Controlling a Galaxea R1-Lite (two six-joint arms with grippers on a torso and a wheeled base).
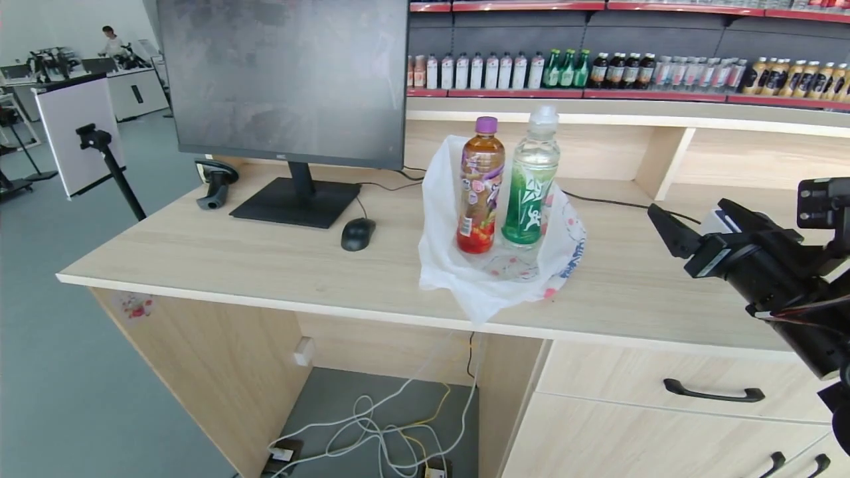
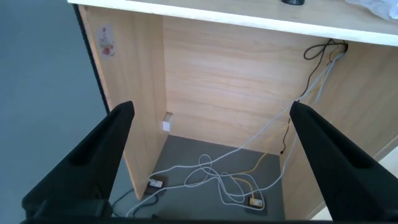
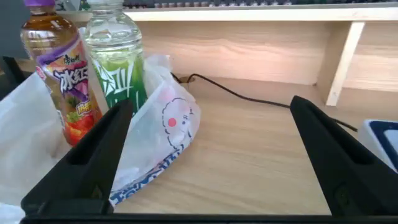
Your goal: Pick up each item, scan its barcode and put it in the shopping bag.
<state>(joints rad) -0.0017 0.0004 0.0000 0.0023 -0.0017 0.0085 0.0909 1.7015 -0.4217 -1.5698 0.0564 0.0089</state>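
Purple-capped bottle (image 1: pixel 480 186), green-labelled bottle (image 1: pixel 529 179)

Two bottles upright in the opened shopping bag

The shopping bag (image 1: pixel 446 264) is thin white plastic with pink and blue print. It sits slumped open on the wooden counter (image 1: pixel 265 259), its 6 o'clock side reaching the counter's front edge. Inside stands the tea bottle (image 1: pixel 480 189), upright, holding an amber drink, with a purple cap and a purple-and-red label. Just beside it at 3 o'clock stands the clear bottle (image 1: pixel 531 182), upright and slightly taller, with a green label and a pale cap. The black handheld scanner (image 1: pixel 214 182) rests on the counter well apart, at about 10 o'clock from the bag.
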